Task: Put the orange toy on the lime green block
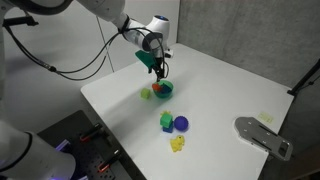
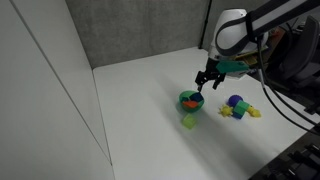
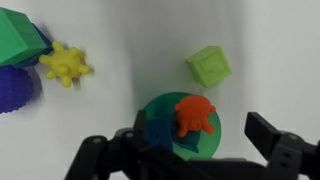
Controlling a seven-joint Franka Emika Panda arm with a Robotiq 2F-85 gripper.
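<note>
Black fingers of the gripper fill the bottom edge of the wrist view, one at the left and one at the right, with a wide gap between them. The jaws stand open and hold nothing.

In that gap, just ahead of the fingertips, sits the dark green bowl. The orange toy lies inside the bowl, toward its far side, roughly midway between the two jaws and touching neither. A small blue piece lies beside it in the same bowl.

Past the bowl, a little to the right in this view, the pale yellow-green cube rests on the white table, close to the bowl but apart from it. Far off at the upper left corner is the green block, with the blue round piece just below it and the yellow spiky toy beside them. This group is well apart from the bowl and from the jaws.

In both exterior views the gripper hangs above and a little to one side of the bowl, fingers pointing down, near its rim. In an exterior view a grey metal plate lies near the table's edge, away from the toys.
</note>
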